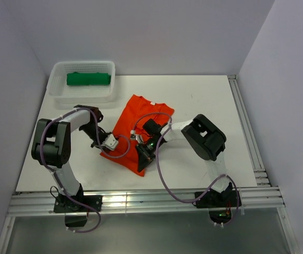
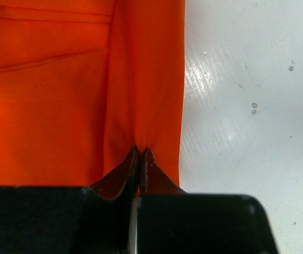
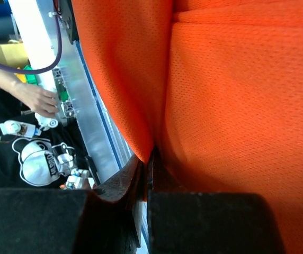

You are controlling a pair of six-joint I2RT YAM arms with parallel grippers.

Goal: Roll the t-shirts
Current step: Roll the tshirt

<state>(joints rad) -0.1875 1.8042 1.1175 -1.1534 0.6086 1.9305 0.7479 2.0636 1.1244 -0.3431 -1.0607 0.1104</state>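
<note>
While both pairs of jaws are pinched tight, I see my left gripper [image 2: 141,151] clamped on a fold near the edge of the orange-red t-shirt [image 1: 141,124]. My right gripper [image 3: 150,153] nips the same cloth (fabric fills that wrist view). That shirt lies on the table [image 1: 204,106], just on the arms' side of the white basket [image 1: 56,91]. The green t-shirt [image 1: 89,79] sits rolled inside the basket.

Top external view: taken from high at the near edge, angled down over the whole flat white table [image 1: 204,100]. Wrist views: set very close on the bright orange-red cloth t-shirt [image 1: 135,119], which is shared by all three. The left is faced down onto the table, the right sideways past its edge.
</note>
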